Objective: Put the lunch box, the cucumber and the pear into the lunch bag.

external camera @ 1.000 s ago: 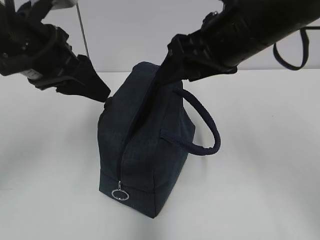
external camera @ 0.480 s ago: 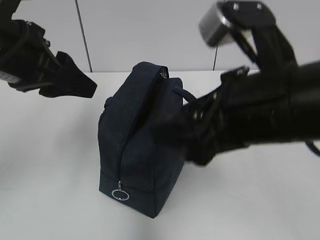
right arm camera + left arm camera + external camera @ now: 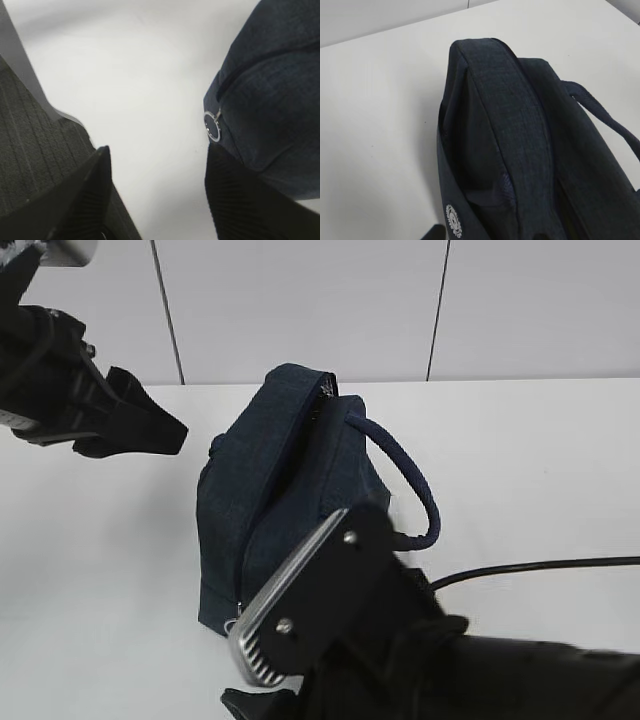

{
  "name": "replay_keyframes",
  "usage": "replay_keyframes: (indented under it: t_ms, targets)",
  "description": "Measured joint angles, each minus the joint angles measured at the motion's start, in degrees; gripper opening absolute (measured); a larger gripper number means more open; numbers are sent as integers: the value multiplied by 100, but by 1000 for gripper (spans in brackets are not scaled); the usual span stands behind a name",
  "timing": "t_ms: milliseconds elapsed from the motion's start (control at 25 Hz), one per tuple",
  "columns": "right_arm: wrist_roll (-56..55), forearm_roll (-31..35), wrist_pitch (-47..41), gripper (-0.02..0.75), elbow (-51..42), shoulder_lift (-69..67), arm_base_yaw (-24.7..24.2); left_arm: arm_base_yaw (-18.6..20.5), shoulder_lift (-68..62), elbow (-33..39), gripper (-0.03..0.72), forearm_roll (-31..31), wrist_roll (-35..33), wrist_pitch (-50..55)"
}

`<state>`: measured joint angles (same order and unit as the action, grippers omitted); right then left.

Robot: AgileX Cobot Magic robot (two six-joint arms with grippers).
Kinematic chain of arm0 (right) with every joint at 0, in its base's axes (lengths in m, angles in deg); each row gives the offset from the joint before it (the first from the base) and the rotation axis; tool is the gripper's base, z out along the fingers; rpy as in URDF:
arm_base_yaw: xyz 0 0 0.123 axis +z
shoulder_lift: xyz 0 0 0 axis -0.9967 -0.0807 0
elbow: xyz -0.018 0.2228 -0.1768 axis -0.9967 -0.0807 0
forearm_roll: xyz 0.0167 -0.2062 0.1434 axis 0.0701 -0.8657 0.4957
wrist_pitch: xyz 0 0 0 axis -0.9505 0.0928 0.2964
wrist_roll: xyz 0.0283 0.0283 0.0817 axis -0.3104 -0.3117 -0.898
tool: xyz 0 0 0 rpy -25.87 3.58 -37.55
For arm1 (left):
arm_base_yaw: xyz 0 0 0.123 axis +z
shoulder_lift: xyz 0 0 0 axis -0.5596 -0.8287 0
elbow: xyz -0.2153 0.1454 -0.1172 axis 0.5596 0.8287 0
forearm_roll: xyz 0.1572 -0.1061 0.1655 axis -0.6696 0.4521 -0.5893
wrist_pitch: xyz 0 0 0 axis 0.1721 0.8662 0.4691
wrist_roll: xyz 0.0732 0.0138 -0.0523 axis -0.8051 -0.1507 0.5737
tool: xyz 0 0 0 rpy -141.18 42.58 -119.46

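Observation:
The dark navy lunch bag [image 3: 290,490] stands on the white table, its looped handle [image 3: 415,490] hanging to the right. It fills the left wrist view [image 3: 520,140]. Its metal ring pull [image 3: 212,126] hangs at the bag's near end. My right gripper [image 3: 157,170] is open and empty, low over the table just in front of that ring; its arm [image 3: 400,660] fills the foreground. My left gripper [image 3: 150,425] hovers left of the bag, apart from it, apparently open. The lunch box, cucumber and pear are out of view.
White table [image 3: 540,470] around the bag, with a white wall behind. My right arm's black cable [image 3: 520,568] hangs above the table at the right. The table's edge and a dark ribbed surface [image 3: 25,150] show in the right wrist view.
My right arm has swung from above the bag's top down to the near end by the ring pull. My left gripper has drawn back left, away from the bag.

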<state>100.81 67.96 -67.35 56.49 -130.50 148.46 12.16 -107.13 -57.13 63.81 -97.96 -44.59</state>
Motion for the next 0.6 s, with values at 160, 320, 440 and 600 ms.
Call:
replay_keyframes:
  t_ms: [160, 320, 440, 600]
  targets:
    - [-235, 10, 729, 428, 0, -873, 5, 0, 0, 0, 319, 0, -10, 0]
    - [-1148, -312, 1444, 426, 0, -1294, 5, 0, 59, 0, 319, 15, -10, 0]
    - [-1849, -826, 1672, 424, 0, -1497, 15, 0, 65, 0, 319, 20, -10, 0]
    - [-2231, -990, 1824, 424, 0, -1755, 14, 0, 69, 0, 319, 25, -10, 0]
